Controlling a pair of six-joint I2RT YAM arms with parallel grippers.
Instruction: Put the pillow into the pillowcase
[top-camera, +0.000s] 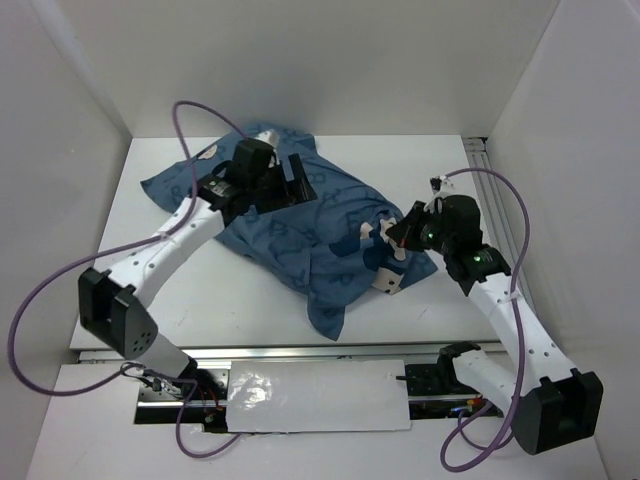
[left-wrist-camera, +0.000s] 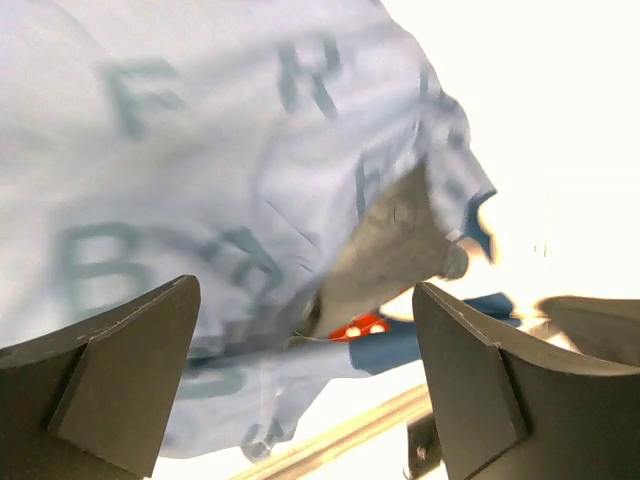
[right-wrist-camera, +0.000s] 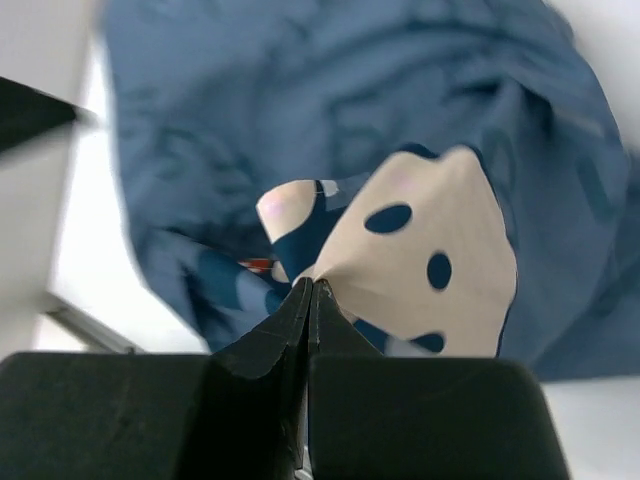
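Note:
The dusty-blue pillowcase (top-camera: 300, 235) with darker letters lies bulging and crumpled across the middle of the white table (top-camera: 200, 290). The pillow is hidden from all views. My left gripper (top-camera: 285, 185) hovers open over the case's far part. In the left wrist view its fingers (left-wrist-camera: 130, 370) stand wide apart, with lettered fabric (left-wrist-camera: 200, 150) and a red dotted bow (left-wrist-camera: 358, 327) beyond them and nothing between them. My right gripper (top-camera: 395, 235) is shut on the case's right edge. In the right wrist view it (right-wrist-camera: 311, 287) pinches a cream patch with dark dots (right-wrist-camera: 430, 250).
White walls close in the table on the left, back and right. A metal rail (top-camera: 482, 160) runs along the table's right edge. A white sheet (top-camera: 320, 395) lies between the arm bases at the front. A strip of rail (left-wrist-camera: 340, 432) shows below the fabric.

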